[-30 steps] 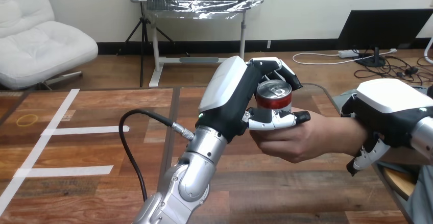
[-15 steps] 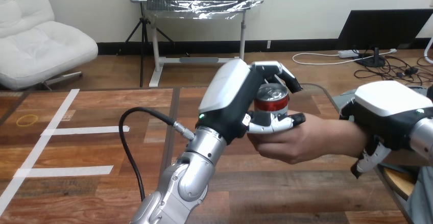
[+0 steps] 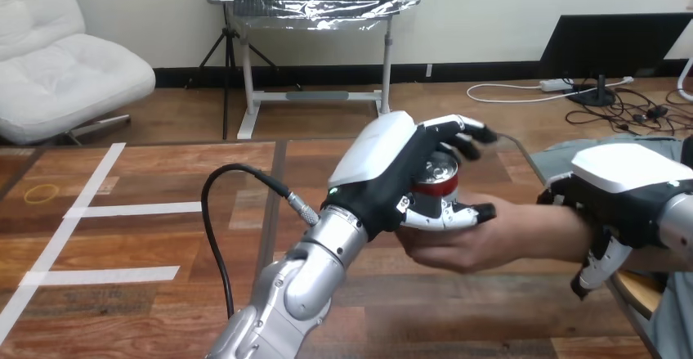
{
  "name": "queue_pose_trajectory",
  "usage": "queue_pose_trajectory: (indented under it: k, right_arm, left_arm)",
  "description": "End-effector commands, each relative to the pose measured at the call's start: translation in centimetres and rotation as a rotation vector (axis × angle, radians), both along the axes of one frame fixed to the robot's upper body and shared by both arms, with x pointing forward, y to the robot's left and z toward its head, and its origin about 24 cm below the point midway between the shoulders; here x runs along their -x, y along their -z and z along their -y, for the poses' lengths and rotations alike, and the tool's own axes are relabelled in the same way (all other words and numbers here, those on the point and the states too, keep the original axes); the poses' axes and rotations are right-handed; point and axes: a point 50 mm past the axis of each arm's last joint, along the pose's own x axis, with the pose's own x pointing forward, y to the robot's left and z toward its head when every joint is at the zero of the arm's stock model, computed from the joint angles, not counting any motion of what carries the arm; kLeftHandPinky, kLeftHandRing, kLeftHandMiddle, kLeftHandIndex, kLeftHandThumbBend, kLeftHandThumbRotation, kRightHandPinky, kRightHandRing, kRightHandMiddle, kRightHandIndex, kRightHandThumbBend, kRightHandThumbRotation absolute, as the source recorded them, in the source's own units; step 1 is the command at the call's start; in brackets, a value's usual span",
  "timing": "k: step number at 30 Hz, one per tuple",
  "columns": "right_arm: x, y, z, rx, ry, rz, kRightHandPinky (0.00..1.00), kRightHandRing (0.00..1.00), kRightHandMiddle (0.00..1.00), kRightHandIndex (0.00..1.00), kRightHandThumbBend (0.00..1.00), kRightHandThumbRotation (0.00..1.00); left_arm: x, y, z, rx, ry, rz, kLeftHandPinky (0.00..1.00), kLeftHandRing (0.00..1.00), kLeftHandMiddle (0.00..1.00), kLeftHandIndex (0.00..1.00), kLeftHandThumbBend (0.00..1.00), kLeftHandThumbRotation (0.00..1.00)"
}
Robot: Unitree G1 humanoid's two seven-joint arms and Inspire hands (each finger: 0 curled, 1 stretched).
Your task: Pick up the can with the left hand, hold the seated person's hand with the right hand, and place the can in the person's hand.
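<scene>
Red metal can [image 3: 430,186]: likely handling light, slick; sidewall grip.
Left hand [image 3: 391,167]: opening around it.
Right hand [image 3: 625,189]: curling over person's wrist [image 3: 562,228].

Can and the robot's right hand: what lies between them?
Head view: the person's hand, under the can, and wrist fill the stretch to the right hand.

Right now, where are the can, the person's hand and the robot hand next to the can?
can [image 3: 433,189]: head view, its red side.
person's hand [image 3: 489,238]: head view, bare skin below the can.
left robot hand [image 3: 382,156]: head view, its white back shell.
</scene>
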Motion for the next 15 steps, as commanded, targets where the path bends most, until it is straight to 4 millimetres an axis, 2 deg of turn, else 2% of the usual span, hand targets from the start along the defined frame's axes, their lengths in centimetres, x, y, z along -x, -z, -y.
queue_pose_trajectory:
  k: [1,5,15]
  right_arm:
    - [-0.5,-3.5,-0.4,0.004,-0.003,0.105,0.79,0.85,0.86,0.84,0.83,0.05]
    - [-0.2,-3.7,-0.2,-0.020,0.008,0.124,0.80,0.86,0.87,0.85,0.82,0.07]
    - [1.1,-4.3,0.1,-0.117,0.043,0.173,0.79,0.84,0.85,0.83,0.78,0.06]
  left_arm:
    - [-0.3,-2.1,-0.8,0.063,-0.008,0.028,0.78,0.83,0.85,0.87,0.73,0.37]
    - [-0.2,-2.1,-1.6,0.124,-0.019,-0.014,0.75,0.83,0.86,0.88,0.73,0.38]
    - [0.4,-2.1,-3.4,0.218,-0.061,-0.073,0.69,0.80,0.85,0.85,0.69,0.31]
